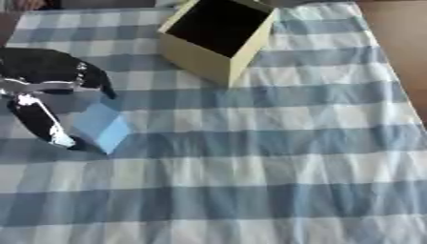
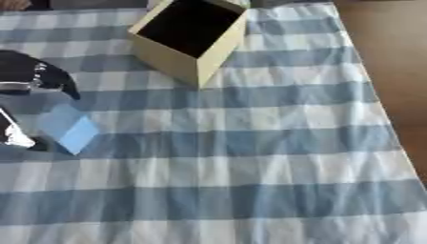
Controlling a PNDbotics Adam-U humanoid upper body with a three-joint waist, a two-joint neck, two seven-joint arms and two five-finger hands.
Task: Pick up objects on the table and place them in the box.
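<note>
— What fills the frame, largest first?

— A tablecloth [image 1: 275, 157], soft woven cotton in pale blue and white checks, slightly rumpled; bare brown surface shows past its right edge.

— Next?

— A box [image 1: 213, 59], pale yellow card, square and open-topped, at upper centre, standing flat, its dark interior seen from above. What lies inside cannot be made out, and its far rim is cut off by the top edge.

— The robot?

— Only the left hand [image 1: 42, 81], glossy black with silver parts, at the left edge, partly cropped. Its fingers spread wide either side of the block; actual contact is hard to judge. The right hand is out of view.

— And the smallest?

— A light blue block [image 1: 102, 126], smooth and flat-faced, on the cloth at middle left, well apart from the box.
</note>
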